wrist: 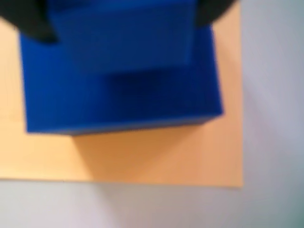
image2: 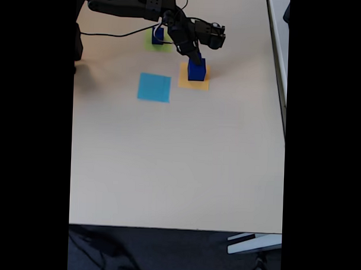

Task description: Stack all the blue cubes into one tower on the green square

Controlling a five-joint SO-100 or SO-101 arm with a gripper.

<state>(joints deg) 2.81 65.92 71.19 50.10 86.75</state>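
1. The gripper [image2: 195, 57] sits directly over the blue stack on the orange-yellow square [image2: 183, 82] in the fixed view. My read: it's either picking a cube off that patch or just letting go, and I can't tell which.
2. Wrist view: a smaller blue cube [wrist: 123, 40] rests on a larger blue cube [wrist: 118, 99], and dark finger parts flank the smaller one at the top corners. The jaws look to be around it, but it's too blurry to tell whether they are clamped or loose.
3. The larger cube sits flat on the orange-yellow square [wrist: 156, 156], towards the patch's upper-left in the wrist view, w/ bare patch below it and to its right.
4. The green square [image2: 166, 47] lies further back in the fixed view, behind the arm [image2: 131, 6] — there's a dark-blue cube [image2: 158, 34] on it already. That looks like the start of the tower, so the cubes on the orange patch probably need to go there.
5. The cubes look solid and deep blue, w/ matte faces and sharp edges, and they step down in size. Flat tops should stack fine if centred.
6. The light-blue square [image2: 154, 87] is bare, near the orange one but apart from it — not involved.
7. Fourth cube: can't pick it out.
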